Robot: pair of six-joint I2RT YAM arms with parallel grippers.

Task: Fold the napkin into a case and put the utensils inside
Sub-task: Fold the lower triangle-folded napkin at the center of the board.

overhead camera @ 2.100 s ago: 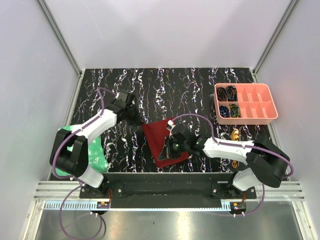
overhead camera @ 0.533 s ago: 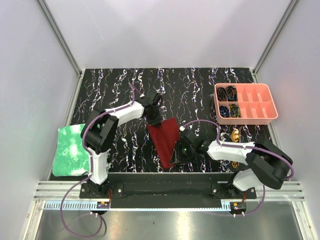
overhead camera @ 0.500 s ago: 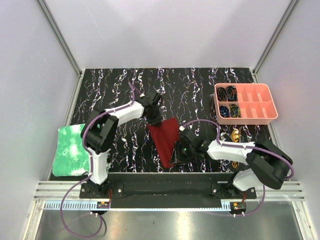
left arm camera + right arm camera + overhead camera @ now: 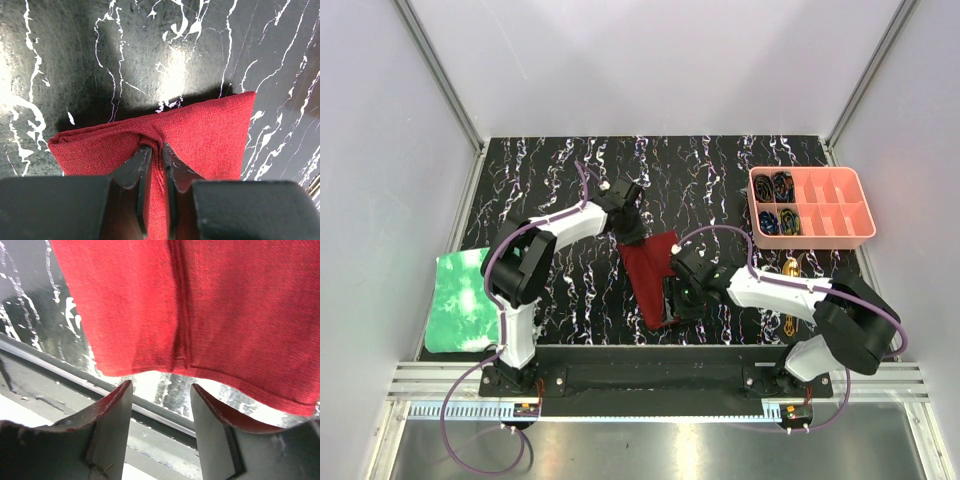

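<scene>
The dark red napkin point(image 4: 652, 272) lies folded as a narrow layered strip, running from mid-table toward the near edge. My left gripper point(image 4: 633, 233) is at its far end, shut on a pinched ridge of the cloth point(image 4: 210, 130); the fingertips point(image 4: 143, 152) squeeze the fold. My right gripper point(image 4: 670, 303) hovers at the strip's near right side, open. In the right wrist view its fingers point(image 4: 122, 395) stand apart with nothing between them, and the napkin's hem point(image 4: 200, 305) lies just beyond the tips. Gold utensils point(image 4: 790, 268) lie right of the napkin, partly hidden by my right arm.
A pink compartment tray point(image 4: 840, 236) with dark coiled items sits at the back right. A green crinkled sheet point(image 4: 460, 300) lies at the near left. The table's front rail point(image 4: 60, 370) runs right under the right gripper.
The right gripper has opened and let go of the napkin's near edge, shifting slightly left and away. The left gripper keeps its pinch; earlier it carried the cloth's far corner over to the right.
</scene>
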